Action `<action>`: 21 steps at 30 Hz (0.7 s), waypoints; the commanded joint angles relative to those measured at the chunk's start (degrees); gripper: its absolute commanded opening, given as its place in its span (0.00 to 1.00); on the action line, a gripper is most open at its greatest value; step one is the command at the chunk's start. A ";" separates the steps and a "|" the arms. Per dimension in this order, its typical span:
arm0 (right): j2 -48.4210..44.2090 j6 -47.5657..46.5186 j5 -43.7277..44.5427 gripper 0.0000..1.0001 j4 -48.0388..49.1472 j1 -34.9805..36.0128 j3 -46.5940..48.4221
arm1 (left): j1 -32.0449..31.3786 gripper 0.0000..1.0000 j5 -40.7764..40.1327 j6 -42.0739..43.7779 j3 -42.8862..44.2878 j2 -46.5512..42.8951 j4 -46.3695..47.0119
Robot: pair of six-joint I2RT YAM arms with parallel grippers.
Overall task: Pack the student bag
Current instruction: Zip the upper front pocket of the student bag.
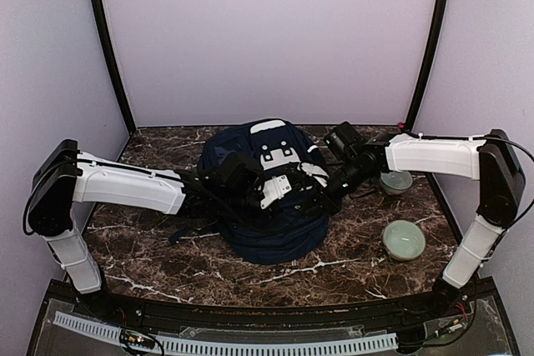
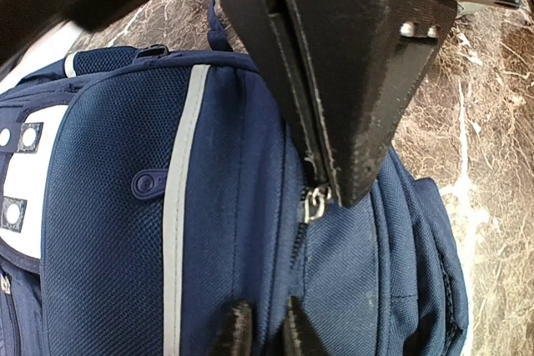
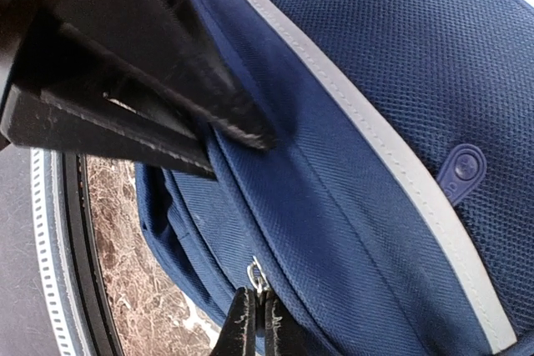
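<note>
1. The right gripper (image 3: 257, 328) has its thin black tips together, clamped on the small silver metal zipper pull (image 3: 254, 273), which sits right at the tips.
2. The left gripper (image 2: 265, 333) has its tips drawn close, with a narrow strip of blue cloth between them. Whether they actually nip that cloth I cannot tell. The pull lies straight ahead of this hand, a short run of zip line away.
3. The large navy-blue fabric student bag with the pale grey stripe (image 1: 275, 235) lies under both hands. The long axis of its zip track runs from the right hand's tips toward the left hand's. I judge the pull must travel along that line. The right hand is the nearer one, already on the pull, and the left is placed to steady the cloth.
4. The left wrist view shows the right hand's fingers from outside, closed on the pull. The right wrist view shows the left hand against the bag's side. Only the top view shows the whole bag, with two pale green bowls (image 1: 404, 239) beyond the right hand on the brown marble table (image 1: 150, 248). No view shows inside the bag.
</note>
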 commanded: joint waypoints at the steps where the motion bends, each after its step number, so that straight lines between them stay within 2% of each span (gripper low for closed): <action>1: -1.53 -1.75 0.33 0.00 -3.12 -2.49 0.30 | 0.39 0.09 -2.39 2.00 0.70 -0.94 0.54; 10: 2.38 -5.51 6.78 0.00 -5.29 -10.88 2.17 | -0.04 0.04 -1.78 2.11 -0.96 -2.35 0.68; 14: 5.99 -6.81 8.02 0.00 -4.75 -13.28 6.26 | -0.60 0.04 0.44 2.18 -1.82 -2.62 1.64; 21: 14.23 -7.99 11.57 0.00 -3.38 -13.51 17.04 | -1.68 0.04 4.72 2.88 -1.79 -2.61 2.44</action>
